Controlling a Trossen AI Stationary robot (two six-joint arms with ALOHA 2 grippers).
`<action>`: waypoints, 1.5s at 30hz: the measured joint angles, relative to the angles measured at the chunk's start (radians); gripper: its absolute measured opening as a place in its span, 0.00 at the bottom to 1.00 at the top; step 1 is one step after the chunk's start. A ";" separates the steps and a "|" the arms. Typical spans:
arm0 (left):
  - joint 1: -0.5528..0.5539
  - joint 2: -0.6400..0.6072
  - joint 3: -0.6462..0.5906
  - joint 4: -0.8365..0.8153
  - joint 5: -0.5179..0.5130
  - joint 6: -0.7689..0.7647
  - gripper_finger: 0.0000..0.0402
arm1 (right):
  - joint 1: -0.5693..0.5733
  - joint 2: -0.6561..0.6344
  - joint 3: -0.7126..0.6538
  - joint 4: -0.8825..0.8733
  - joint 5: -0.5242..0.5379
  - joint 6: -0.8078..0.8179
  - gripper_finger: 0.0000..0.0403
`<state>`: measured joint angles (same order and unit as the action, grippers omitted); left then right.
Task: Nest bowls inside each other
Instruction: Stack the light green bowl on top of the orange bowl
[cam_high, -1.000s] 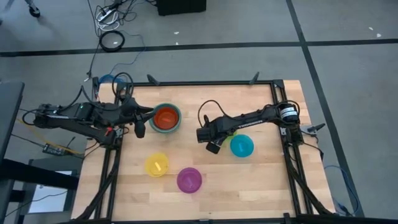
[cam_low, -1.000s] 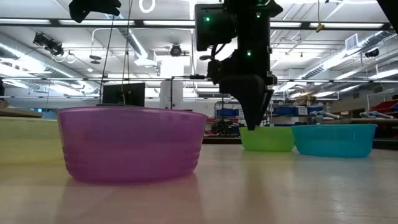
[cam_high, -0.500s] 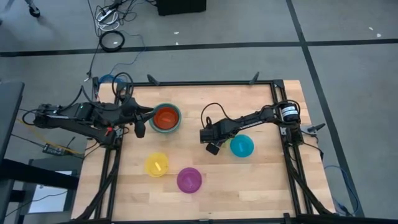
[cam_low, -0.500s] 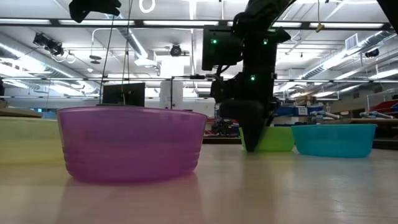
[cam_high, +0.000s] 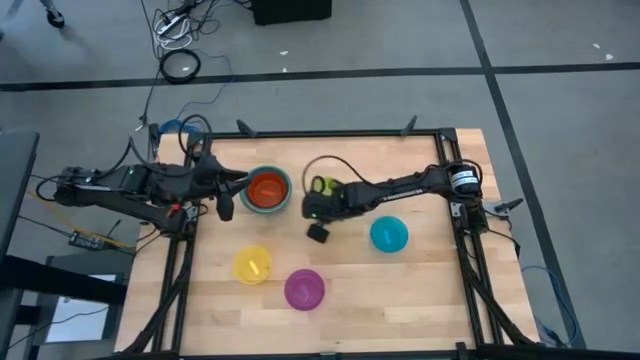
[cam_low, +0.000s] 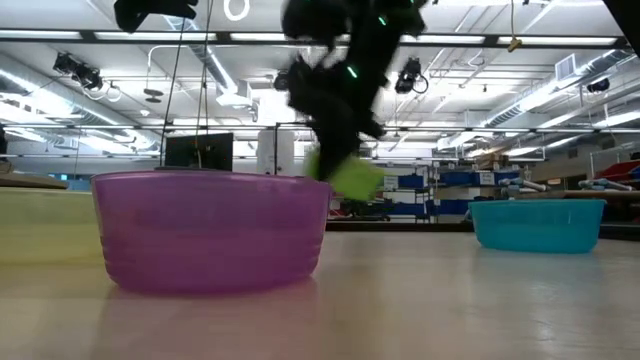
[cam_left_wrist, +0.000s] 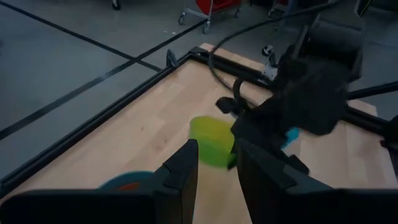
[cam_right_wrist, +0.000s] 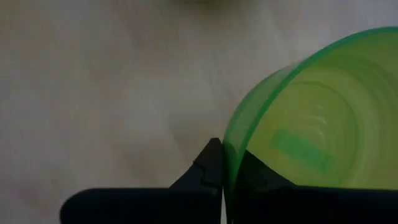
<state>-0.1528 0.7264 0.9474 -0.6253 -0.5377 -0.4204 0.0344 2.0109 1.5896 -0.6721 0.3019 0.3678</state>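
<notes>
A lime green bowl hangs tilted above the table's middle, with my right gripper shut on it. To its left stands a stack: an orange bowl inside a teal one. My left gripper waits open beside that stack, at its left. A blue bowl, a yellow bowl and a purple bowl rest upright on their bases on the wooden table. My right gripper pinches the lime green bowl's rim, one finger outside the wall and the other inside it. The fingers slant down from the table's right side. In the low view the bowl is tilted and clear of the table.
A black frame runs along the table's edges. The purple bowl stands close in front of the low camera, with the blue bowl farther right. Bare wood lies between the stack and the blue bowl.
My right gripper has tipped down onto the lime green bowl beside the blue bowl and shut on its rim. It has then risen and swung toward the table's left, toward the stack. The bowl has left the table and now hangs tilted.
</notes>
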 joint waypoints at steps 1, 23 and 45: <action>0.000 0.000 0.000 0.010 0.000 0.001 0.29 | -0.003 0.000 0.033 0.035 -0.002 -0.027 0.00; 0.000 -0.001 0.000 0.264 0.000 0.077 0.29 | -0.106 0.093 0.119 0.685 -0.296 -0.102 0.00; 0.000 0.000 0.000 0.237 0.000 0.077 0.29 | -0.126 0.230 0.124 0.773 -0.331 -0.026 0.20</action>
<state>-0.1528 0.7261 0.9474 -0.3888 -0.5373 -0.3439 -0.0917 2.2410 1.7134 0.1011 -0.0289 0.3416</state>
